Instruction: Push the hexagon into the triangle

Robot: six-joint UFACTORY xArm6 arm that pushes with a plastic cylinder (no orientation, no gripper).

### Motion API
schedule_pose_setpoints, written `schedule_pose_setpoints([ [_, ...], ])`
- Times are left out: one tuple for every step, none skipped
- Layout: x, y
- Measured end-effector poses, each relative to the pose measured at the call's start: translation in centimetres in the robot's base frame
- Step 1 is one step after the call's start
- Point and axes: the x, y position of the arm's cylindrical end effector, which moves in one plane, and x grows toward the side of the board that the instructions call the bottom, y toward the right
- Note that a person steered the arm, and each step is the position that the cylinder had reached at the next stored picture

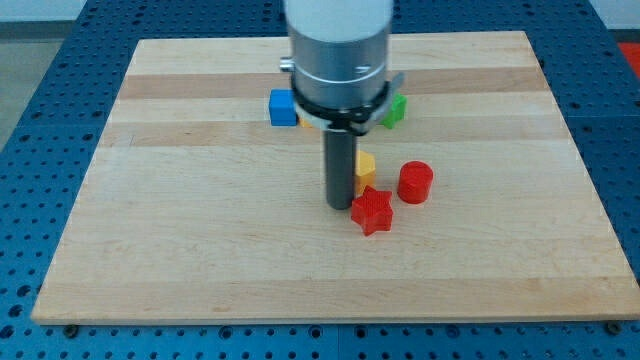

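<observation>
The yellow hexagon (pixel 366 168) lies near the board's middle, partly hidden behind my rod. My tip (pixel 340 204) stands just to its left and slightly below, right beside the red star (pixel 372 210). The blue triangle block is hidden behind the arm in the row at the view's top. Only the blue cube (pixel 283 107) at the row's left end, a bit of the yellow heart beside it and a green block (pixel 396 108) at its right end show.
A red cylinder (pixel 415 182) stands to the right of the hexagon. The wooden board (pixel 180 230) lies on a blue perforated table. The arm's wide grey body hides the middle of the block row.
</observation>
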Motion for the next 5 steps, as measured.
schedule_pose_setpoints([
  [0.0,2.4],
  [-0.6,2.5],
  [-2.0,2.5],
  [-2.9,2.5],
  [-3.5,2.5],
])
